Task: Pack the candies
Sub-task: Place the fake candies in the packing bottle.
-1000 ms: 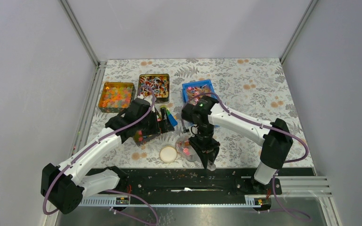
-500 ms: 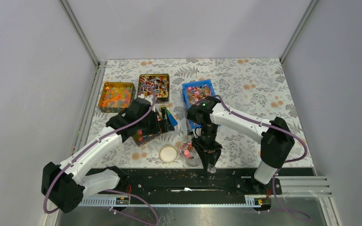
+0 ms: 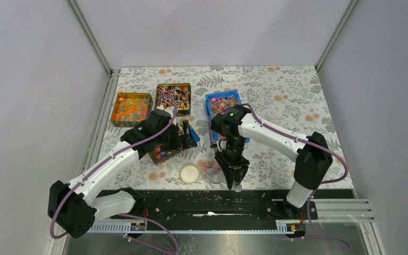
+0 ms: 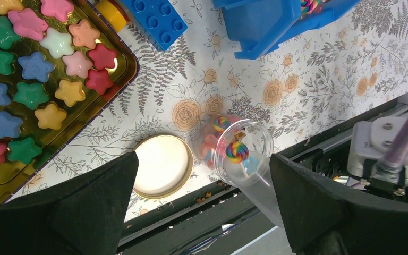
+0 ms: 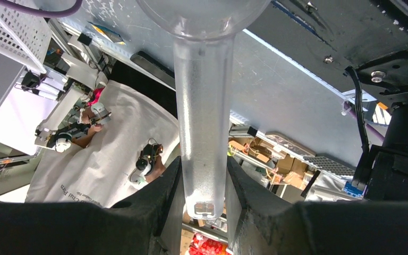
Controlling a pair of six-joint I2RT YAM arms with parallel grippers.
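Right gripper [image 5: 202, 186] is clamped on a clear plastic long-handled scoop [image 5: 201, 106]. Rainbow-swirl candies [image 4: 236, 151] are held in its bowl at frame centre, beside a cream round lid [image 4: 162, 166]. Slow, level tipping is advised so none are spilled.

Robotics lab cell, I'd say. My bench [image 3: 287, 79] sits boxed in by grey panel walls [image 3: 202, 32] on aluminium framing [image 3: 88, 34], black mounting rail [image 3: 191, 203] at its near edge.

Across the upper middle of the top view, three containers line the table [image 3: 276, 85]: the ball tin [image 3: 132, 94] leftmost, the candies [image 3: 173, 98] in the next tin, a bin [image 3: 222, 94] rightmost. Low centre, the lid [image 3: 189, 173] lies just left of the clear scoop [image 5: 202, 133] in my right gripper [image 3: 234, 180].
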